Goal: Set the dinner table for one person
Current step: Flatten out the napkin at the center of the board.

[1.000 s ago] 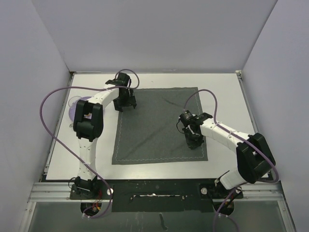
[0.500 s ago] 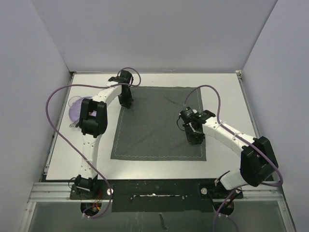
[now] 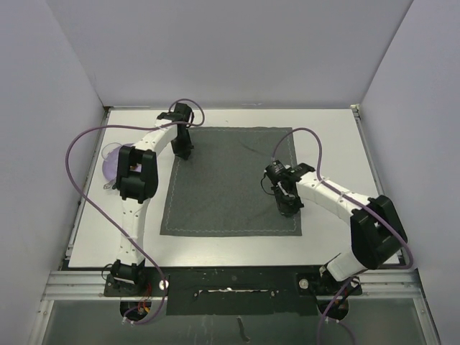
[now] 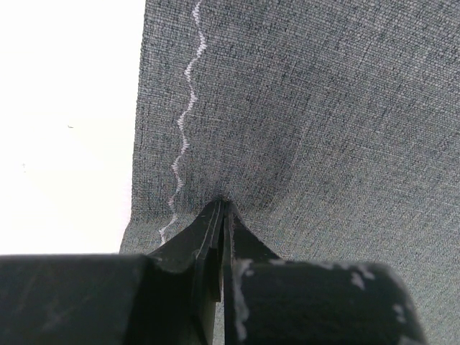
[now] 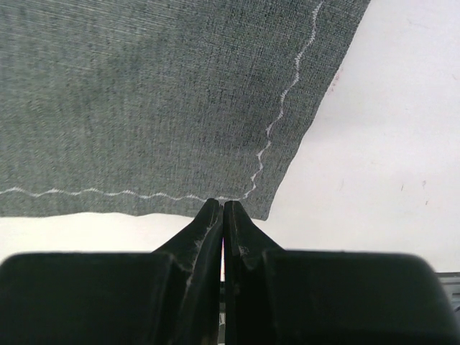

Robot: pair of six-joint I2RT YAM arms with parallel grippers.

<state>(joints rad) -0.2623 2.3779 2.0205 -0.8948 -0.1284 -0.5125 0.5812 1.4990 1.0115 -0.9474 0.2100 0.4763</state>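
Placemat point(image 3: 230, 180) further left on dinner table point(image 3: 332, 144), left tool point(image 3: 180, 149) newly pinched onto it (right tool point(image 3: 290, 208) pressed together).

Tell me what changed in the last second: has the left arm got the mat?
Yes. The left gripper closed on the placemat at its far-left edge, and the placemat slid slightly left across the dinner table. The right gripper stayed shut by the placemat's near-right corner, and the purple dish at far left stayed put.

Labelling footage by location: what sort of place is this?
Likely a robotics lab cell: plain pale walls box in a large white tabletop, two white-and-black robot arms bolted at its metal-rail edge.
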